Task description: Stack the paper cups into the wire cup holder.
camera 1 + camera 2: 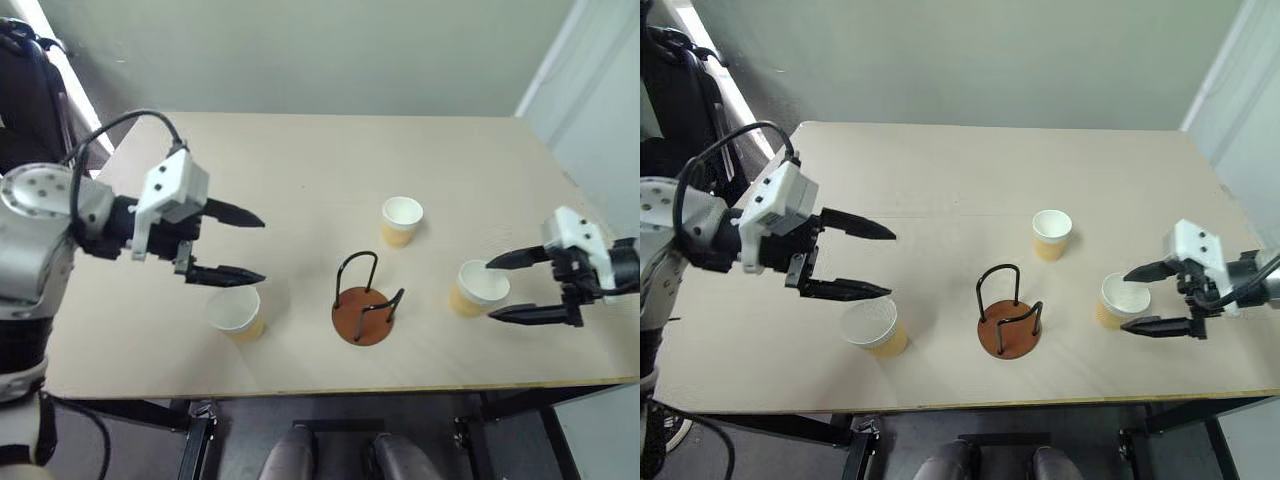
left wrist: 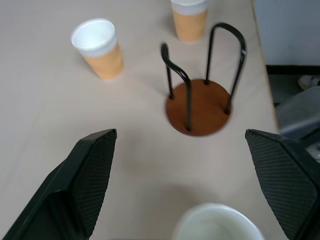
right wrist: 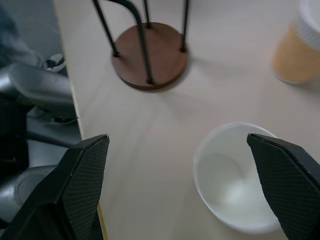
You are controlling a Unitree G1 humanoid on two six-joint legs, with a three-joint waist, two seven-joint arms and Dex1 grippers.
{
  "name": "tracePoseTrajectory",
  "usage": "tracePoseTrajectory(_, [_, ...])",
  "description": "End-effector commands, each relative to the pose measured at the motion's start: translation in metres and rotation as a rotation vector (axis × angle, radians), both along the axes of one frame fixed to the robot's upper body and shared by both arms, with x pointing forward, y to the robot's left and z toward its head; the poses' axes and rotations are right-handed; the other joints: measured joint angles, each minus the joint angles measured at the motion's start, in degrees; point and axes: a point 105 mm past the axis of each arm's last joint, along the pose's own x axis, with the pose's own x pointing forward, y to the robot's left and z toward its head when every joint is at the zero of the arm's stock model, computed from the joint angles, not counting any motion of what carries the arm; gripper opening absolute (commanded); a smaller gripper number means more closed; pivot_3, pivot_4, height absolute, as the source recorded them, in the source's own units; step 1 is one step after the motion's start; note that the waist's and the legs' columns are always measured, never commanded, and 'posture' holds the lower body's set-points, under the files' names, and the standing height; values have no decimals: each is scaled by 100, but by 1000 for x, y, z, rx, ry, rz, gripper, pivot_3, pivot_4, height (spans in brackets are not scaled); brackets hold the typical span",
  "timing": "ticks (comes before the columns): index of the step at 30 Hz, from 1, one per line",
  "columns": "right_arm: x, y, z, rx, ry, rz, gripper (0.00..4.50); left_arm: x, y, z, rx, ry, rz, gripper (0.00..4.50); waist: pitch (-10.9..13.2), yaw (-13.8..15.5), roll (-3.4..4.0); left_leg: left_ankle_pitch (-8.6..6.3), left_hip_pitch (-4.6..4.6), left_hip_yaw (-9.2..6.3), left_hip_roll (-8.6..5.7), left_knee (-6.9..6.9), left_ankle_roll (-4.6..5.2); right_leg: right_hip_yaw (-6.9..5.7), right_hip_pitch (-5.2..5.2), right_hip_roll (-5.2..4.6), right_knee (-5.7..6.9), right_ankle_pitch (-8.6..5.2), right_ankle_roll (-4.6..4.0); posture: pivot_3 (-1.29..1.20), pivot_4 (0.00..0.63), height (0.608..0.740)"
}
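Three paper cups stand upright on the table: one at the front left [image 1: 236, 312], one further back past the middle [image 1: 401, 220], and one at the right [image 1: 480, 288]. Between them stands the empty wire cup holder [image 1: 363, 318], a reddish-brown disc with black wire loops. My left gripper [image 1: 262, 248] hovers open just above and behind the front left cup, whose rim [image 2: 217, 225] shows between its fingers. My right gripper [image 1: 491, 290] is open well above the right cup's rim, one finger behind it and one in front. It does not touch that cup [image 3: 237, 175].
The light wooden table [image 1: 300, 160] ends close in front of the holder and cups, and its right edge lies just beyond my right gripper. A black chair [image 1: 25, 90] stands off the table's far left corner, against the wall.
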Motion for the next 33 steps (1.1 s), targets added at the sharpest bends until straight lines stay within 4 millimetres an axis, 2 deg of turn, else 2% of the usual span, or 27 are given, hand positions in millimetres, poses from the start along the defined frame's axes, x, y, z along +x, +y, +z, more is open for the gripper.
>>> tracePoseTrajectory(1, [1, 6, -7, -50, -9, 31, 4500, -9, -4, 10, -14, -51, -1, 4410, 0, 6, 0, 0, -1, -1, 0, 4, 0, 0, 1, 0, 0, 1, -1, 0, 150, 740])
tracePoseTrajectory(6, [8, 9, -25, -122, 8, 57, 4500, -12, -2, 9, -25, -51, 32, 4410, 0, -23, -1, 1, 5, 0, 1, 6, -2, -1, -1, 0, 2, 11, -16, 0, 150, 740])
tracePoseTrajectory(17, [24, 7, -37, -187, -17, 62, 4500, -11, 0, 8, -23, -69, 75, 4410, 0, -28, 0, 4, 6, 0, 4, -2, -7, -3, -9, 0, 6, 16, -25, 0, 150, 740])
tracePoseTrajectory(20, [27, 5, -40, -215, -22, 64, 3902, -11, 0, 8, -22, -72, 79, 4459, 0, -28, 0, 4, 3, 0, 4, -4, -7, -3, -14, 0, 7, 17, -27, 0, 150, 740])
tracePoseTrajectory(27, [31, 4, -37, -245, -59, 100, 1309, -9, 6, 8, -16, -80, 113, 4459, 0, -33, 0, 3, 2, 0, 5, -9, -9, -4, -17, 0, 7, 16, -31, 0, 150, 740])
tracePoseTrajectory(30, [30, 11, -11, -169, -87, 141, 162, -5, 18, 12, -11, -99, 163, 4459, 0, -35, 0, 3, 2, 0, 6, -9, -9, -4, -19, 0, 7, 16, -34, 0, 150, 740])
tracePoseTrajectory(33, [31, 18, 37, -64, -179, 172, 50, -4, 25, 13, -10, -105, 190, 4459, 3, -47, 5, 5, -9, 2, 6, -10, -12, -3, -32, 0, 10, 15, -39, 0, 150, 740])
